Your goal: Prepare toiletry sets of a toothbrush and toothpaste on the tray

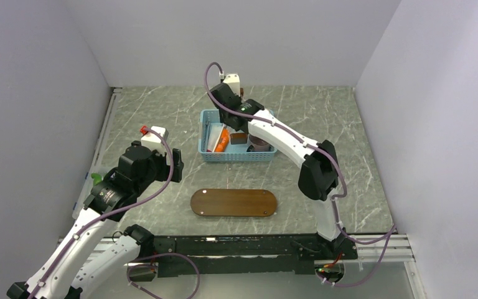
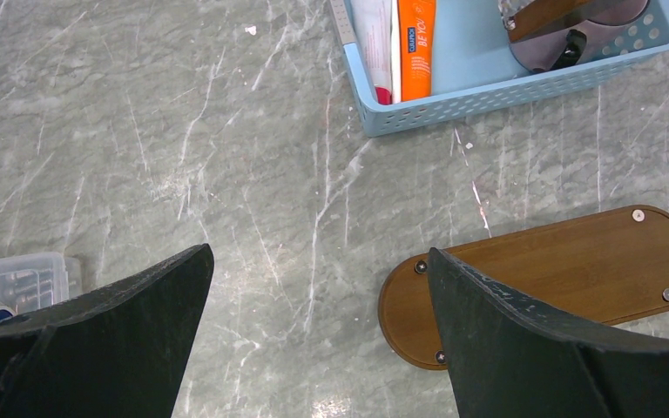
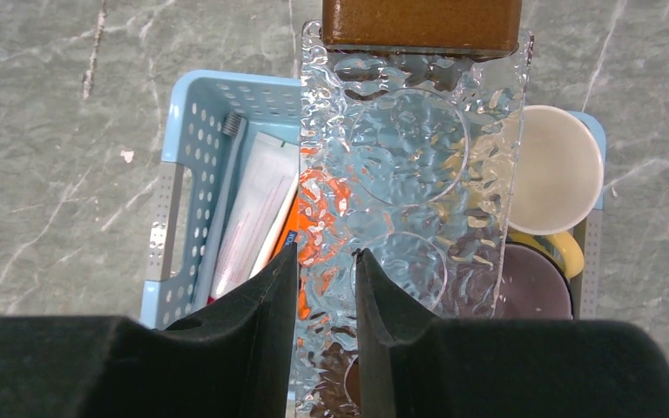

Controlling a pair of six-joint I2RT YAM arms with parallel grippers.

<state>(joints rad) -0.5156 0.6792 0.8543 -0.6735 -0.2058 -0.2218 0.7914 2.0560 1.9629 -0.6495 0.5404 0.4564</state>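
Observation:
The dark-brown oval tray (image 1: 233, 202) lies bare in front of the light-blue basket (image 1: 206, 134); it also shows in the left wrist view (image 2: 575, 261). The orange toothpaste (image 2: 415, 48) lies in the basket's left part beside a white tube (image 3: 253, 209) and a grey toothbrush (image 3: 220, 205). My right gripper (image 3: 320, 252) is above the basket, its jaws close together on a clear rippled holder (image 3: 409, 157) with a wooden end (image 3: 421, 22) that covers part of the orange tube. My left gripper (image 2: 318, 251) is open and empty above the table, left of the tray.
A cream cup (image 3: 550, 170) and a dark cup (image 3: 536, 287) sit in the basket's right part. A small clear plastic box (image 2: 17, 283) stands at the table's left edge. Grey walls close in the left, back and right sides.

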